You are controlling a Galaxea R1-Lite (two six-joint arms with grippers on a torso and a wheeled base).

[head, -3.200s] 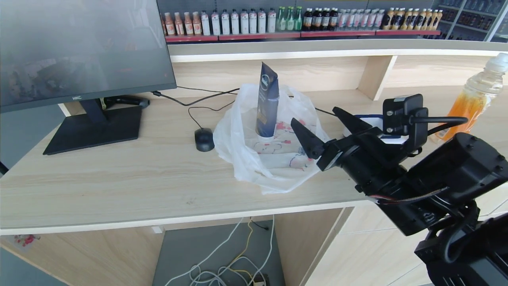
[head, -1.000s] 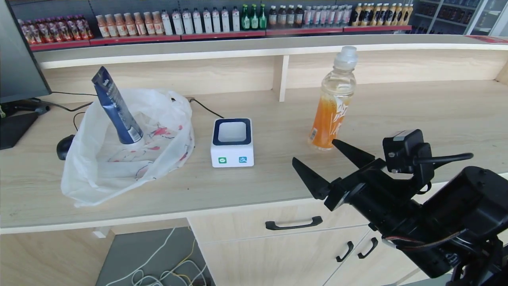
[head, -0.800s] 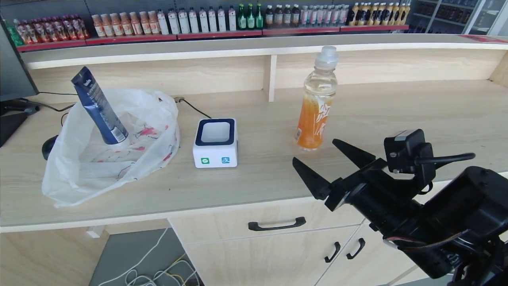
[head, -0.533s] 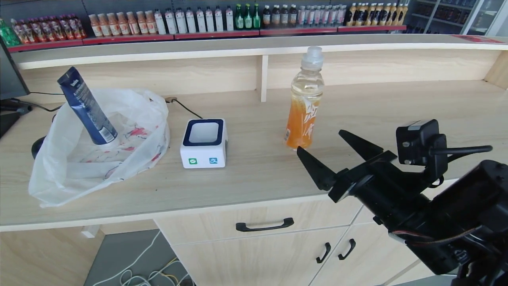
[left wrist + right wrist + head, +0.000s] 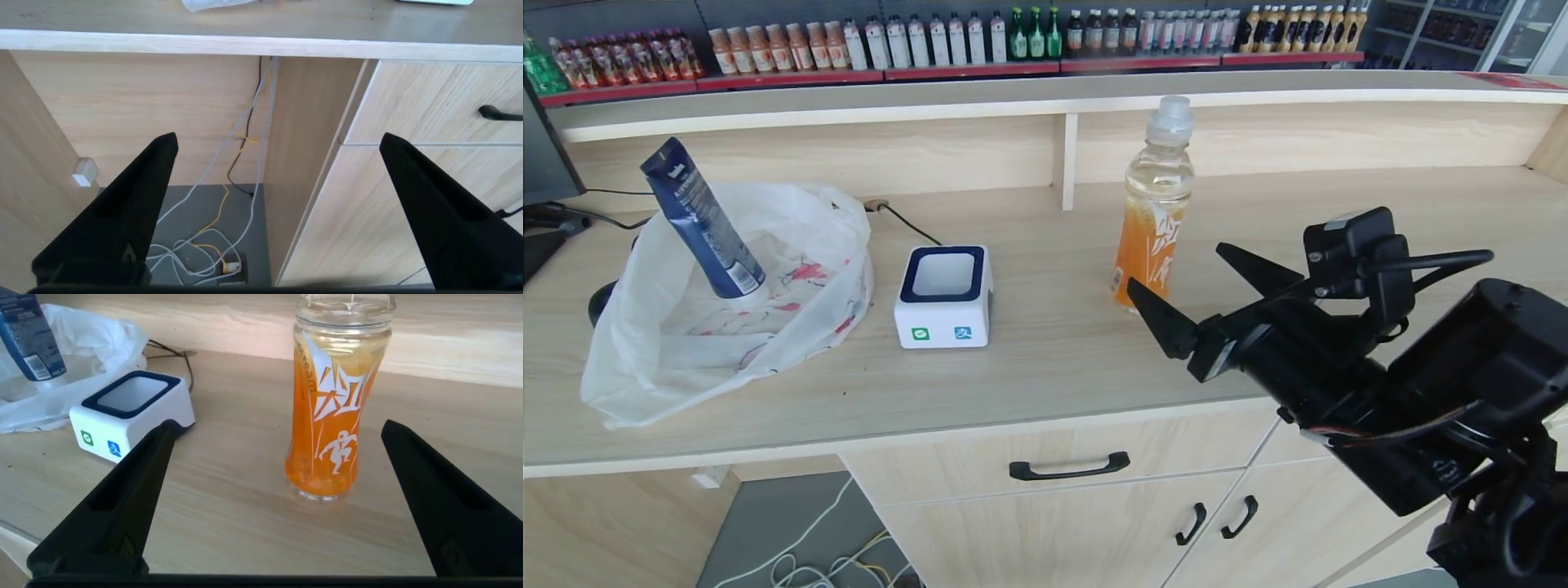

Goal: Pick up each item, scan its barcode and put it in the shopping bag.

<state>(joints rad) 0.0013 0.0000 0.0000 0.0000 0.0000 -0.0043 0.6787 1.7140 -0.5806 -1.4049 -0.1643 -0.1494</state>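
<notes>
While its two black fingers stand wide apart with nothing between them, the right gripper hangs over the front part of the wooden counter, aimed at the orange drink bottle. From the right wrist view the bottle stands upright ahead of the gripper, in line with the gap between the fingers and not gripped. It has a pale cap and orange liquid filling its lower part. The left gripper is likewise spread wide and empty. It sits just past the counter's front edge, facing the cabinet, with a drawer handle to one side and loose cables on the floor beneath.

To the robot's left of the bottle, well apart from it, sits the white scanner with a dark blue frame around its top window. Farther left lies the white plastic shopping bag, open and slumped on the counter. A dark blue tube stands in it, cap down and leaning. A black mouse peeks out from behind the bag's far-left side. Beyond the counter's raised back ledge, a red shelf carries a long row of bottles.
</notes>
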